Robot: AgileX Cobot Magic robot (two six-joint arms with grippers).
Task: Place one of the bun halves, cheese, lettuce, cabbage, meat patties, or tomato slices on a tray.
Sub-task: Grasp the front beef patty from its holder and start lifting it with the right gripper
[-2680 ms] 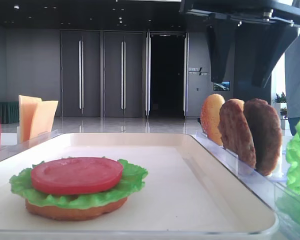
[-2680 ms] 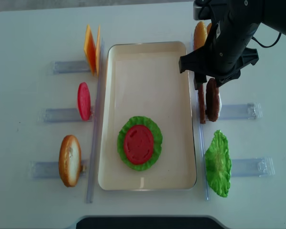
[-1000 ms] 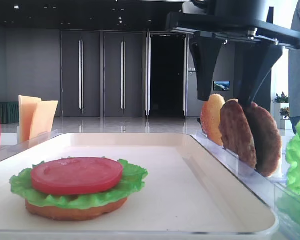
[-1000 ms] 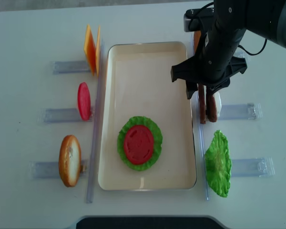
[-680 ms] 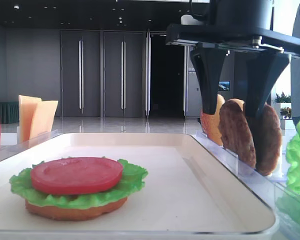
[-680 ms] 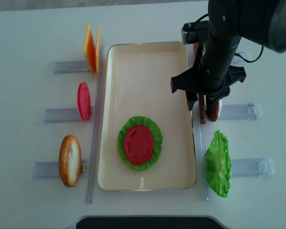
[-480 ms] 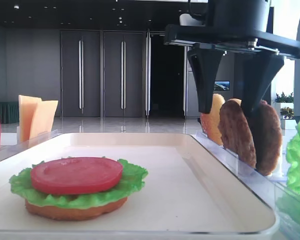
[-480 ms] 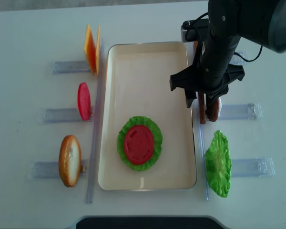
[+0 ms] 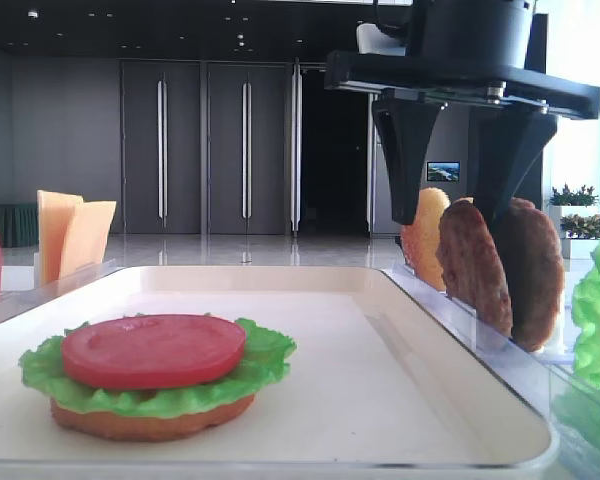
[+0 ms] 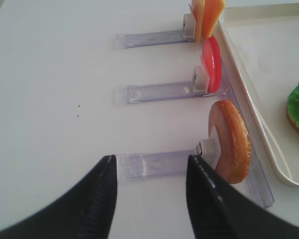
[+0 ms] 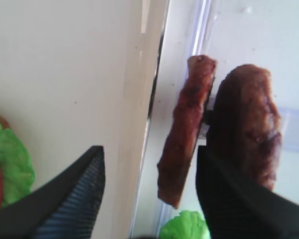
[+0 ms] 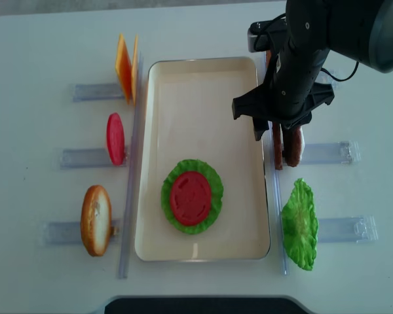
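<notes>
My right gripper [image 11: 149,186] hangs above the two meat patties [image 12: 285,145] that stand on edge in a clear rack [image 12: 327,152] just beside the right rim of the tray [image 12: 203,85]. Its jaws are wide open and hold nothing. In my wrist view one finger is over the tray edge and the other is over the thicker patty [image 11: 249,124], so the thin patty [image 11: 185,127] stands in the gap between them. From the low front view the fingers reach down only to the top of the patties, not around them yet.

My left gripper [image 10: 149,191] is also open and empty, and it waits near the bun half [image 10: 231,142] on the left side of the table.

On the tray there is already a stack: a bun bottom, the lettuce [image 12: 192,195] and a tomato slice [image 12: 191,198] on top. I judge the step in hand is the pick of a patty, and it is not yet done.

The next move, I think, asks me to go lower so both fingers pass along the flat faces of the thin patty, then close. The two patties stand very close, so the outer finger must slip between them without pushing the second one out of the rack.
</notes>
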